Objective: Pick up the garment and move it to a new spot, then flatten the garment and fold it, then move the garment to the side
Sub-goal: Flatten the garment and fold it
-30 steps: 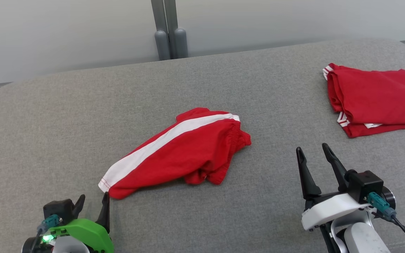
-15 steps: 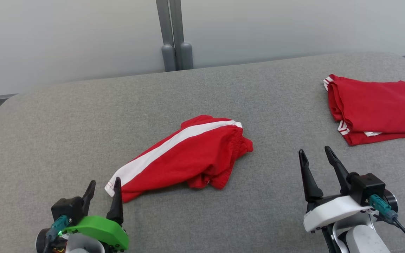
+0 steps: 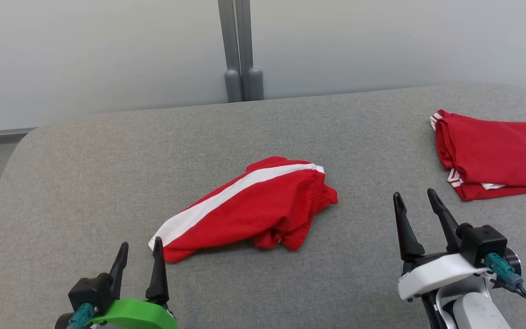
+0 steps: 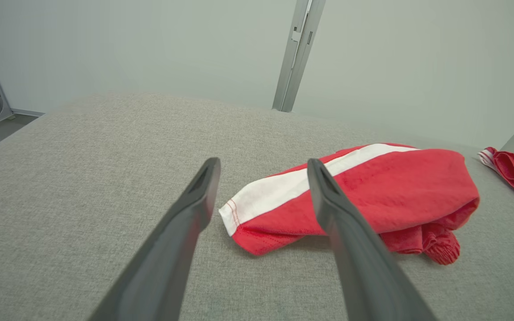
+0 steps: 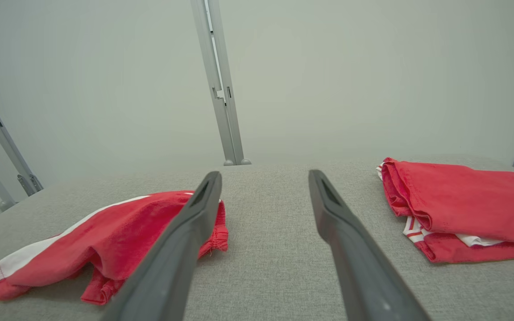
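Grey table (image 3: 85, 160): crumpled shorts (image 3: 254, 205) ctr, folded garment (image 3: 496, 153) rt.

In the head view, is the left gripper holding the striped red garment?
No, the left gripper stands open beside a corner of the striped red garment, not closed on it.

Bare grey table (image 3: 85, 173) lies open left of the crumpled shorts (image 3: 254, 205) and in a wide strip between them and the folded red garment (image 3: 496, 155) at the right edge. This strip faces the right gripper (image 3: 413, 194). Upright posts (image 3: 242, 68) and the wall (image 3: 107, 55) bound the far side.
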Controlling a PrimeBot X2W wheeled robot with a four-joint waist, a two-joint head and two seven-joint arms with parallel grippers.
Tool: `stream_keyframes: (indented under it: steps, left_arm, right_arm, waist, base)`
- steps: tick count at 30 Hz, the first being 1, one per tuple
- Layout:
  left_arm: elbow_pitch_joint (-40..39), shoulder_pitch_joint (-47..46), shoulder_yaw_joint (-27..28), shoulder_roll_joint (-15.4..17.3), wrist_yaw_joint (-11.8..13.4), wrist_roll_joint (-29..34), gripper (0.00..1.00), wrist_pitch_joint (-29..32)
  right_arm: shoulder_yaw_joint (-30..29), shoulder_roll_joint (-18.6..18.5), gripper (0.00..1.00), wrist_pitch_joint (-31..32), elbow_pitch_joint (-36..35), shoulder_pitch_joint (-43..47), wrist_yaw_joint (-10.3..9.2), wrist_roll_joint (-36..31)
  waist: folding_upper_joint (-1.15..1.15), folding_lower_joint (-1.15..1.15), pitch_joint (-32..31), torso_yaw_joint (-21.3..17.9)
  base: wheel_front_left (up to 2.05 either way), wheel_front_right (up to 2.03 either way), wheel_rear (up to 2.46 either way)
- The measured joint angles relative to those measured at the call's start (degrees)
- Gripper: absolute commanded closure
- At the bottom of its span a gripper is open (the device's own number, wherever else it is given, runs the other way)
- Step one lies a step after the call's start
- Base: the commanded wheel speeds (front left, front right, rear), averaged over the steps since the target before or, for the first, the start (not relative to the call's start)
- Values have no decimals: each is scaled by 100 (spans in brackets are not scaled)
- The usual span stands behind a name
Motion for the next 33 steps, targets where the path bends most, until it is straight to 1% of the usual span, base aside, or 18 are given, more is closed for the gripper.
stream_keyframes:
  steps: [6,8,21,24,28,33]
  left_arm:
    - [-123,155,121,-112,-11,144,0,0]
    - [-138,179,146,-141,-51,169,0,0]
    - [-159,189,298,-222,-158,348,0,0]
    - [-155,188,305,-249,-189,376,0,-1]
    - [-146,180,303,-292,-211,464,0,-1]
    - [-122,135,289,-356,-264,506,0,-1]
  right_arm:
    - [-15,0,0,0,21,49,1,37]
    - [-24,1,0,0,25,51,0,43]
    - [-42,0,0,0,56,63,0,68]
    - [-27,-1,0,0,157,34,0,96]
    - [109,-1,0,4,408,-263,0,76]
    - [291,2,0,252,870,-952,1,97]
  waist:
    - [0,0,-29,84]
    - [0,0,-28,98]
    - [0,0,26,105]
    - [0,0,62,125]
    - [0,0,132,169]
    - [0,0,252,269]
  base:
    - [0,0,0]
    - [0,0,0]
    - [0,0,0]
    - [0,0,0]
    - [0,0,0]
    - [0,0,0]
